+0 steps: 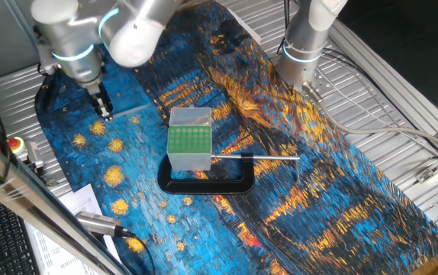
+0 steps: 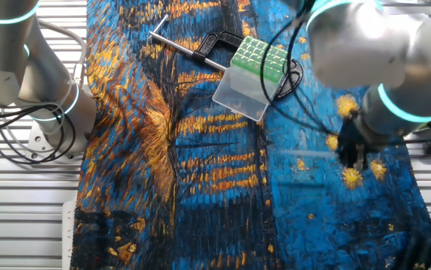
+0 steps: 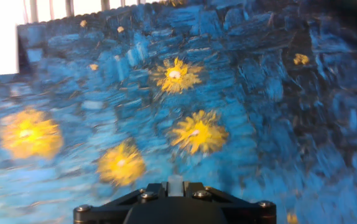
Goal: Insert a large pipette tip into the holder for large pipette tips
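Hovering gripper [image 1: 104, 113] over cloth [image 1: 295, 168] | fingers: holding tip | tip [image 2: 302, 154] sticking out sideways | holder [image 1: 189, 138] in clamp [image 1: 207, 183]

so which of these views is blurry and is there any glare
The hand view is smeared across the starry cloth, with a blown-out white patch at upper left. Both fixed views are fairly sharp on the green-topped box; the near arm looks soft.

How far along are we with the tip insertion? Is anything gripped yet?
Done: the tip is grasped; the holder sits in the black clamp, no tip visibly standing in it. In hand: the gripper is low over the cloth, well away from the holder, holding the large pipette tip, a faint pale streak sticking out sideways. Left: carry, insert.
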Motion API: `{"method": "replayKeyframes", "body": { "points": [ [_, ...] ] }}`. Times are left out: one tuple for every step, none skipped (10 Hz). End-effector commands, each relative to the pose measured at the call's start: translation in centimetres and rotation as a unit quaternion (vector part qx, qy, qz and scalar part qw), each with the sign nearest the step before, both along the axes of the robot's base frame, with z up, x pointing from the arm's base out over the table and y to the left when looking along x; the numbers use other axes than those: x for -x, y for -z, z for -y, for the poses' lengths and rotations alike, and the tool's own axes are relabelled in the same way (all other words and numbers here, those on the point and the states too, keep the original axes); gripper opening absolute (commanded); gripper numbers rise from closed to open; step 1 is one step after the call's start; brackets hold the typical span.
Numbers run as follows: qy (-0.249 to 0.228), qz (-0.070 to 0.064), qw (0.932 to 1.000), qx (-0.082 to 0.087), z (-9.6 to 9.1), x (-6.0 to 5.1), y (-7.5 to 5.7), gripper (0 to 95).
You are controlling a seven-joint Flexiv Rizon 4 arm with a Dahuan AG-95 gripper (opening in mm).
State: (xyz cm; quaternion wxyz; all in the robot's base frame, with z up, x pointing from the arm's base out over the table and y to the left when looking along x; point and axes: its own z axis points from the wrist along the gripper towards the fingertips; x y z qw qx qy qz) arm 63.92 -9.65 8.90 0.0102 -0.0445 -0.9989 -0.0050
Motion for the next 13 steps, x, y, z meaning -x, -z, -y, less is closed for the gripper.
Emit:
{"method": "replayKeyframes", "body": {
  "points": [
    [0.003, 0.007, 1.0, 0.001, -1.2, 1.1, -2.6, 0.0],
    [0.004, 0.008, 1.0, 0.001, -1.7, 1.3, -3.4, 0.0],
    [0.0, 0.01, 1.0, 0.001, -2.9, 1.9, -5.0, 0.0],
    [-0.002, 0.012, 0.9999, 0.0, -3.4, 2.1, -5.6, 0.0],
    [-0.003, 0.013, 0.9999, 0.0, -4.1, 2.2, -6.3, 0.0],
    [-0.013, 0.022, 0.9997, -0.001, -4.8, 2.1, -6.8, 0.0],
    [-0.024, 0.032, 0.9992, 0.002, -5.5, 1.9, -7.1, 0.0],
    [-0.028, 0.038, 0.9989, -0.003, -6.0, 2.1, -7.1, 0.0],
    [-0.036, 0.042, 0.9985, -0.003, -6.4, 2.3, -7.3, 0.0],
    [-0.042, 0.044, 0.9982, -0.003, -6.7, 2.5, -7.5, 0.0],
    [-0.05, 0.043, 0.9978, -0.004, -7.0, 2.7, -7.7, 0.0],
    [-0.056, 0.036, 0.9978, -0.002, -7.0, 2.7, -7.7, 0.0],
    [-0.064, 0.027, 0.9976, 0.0, -7.0, 2.7, -7.7, 0.0]
  ]
}}
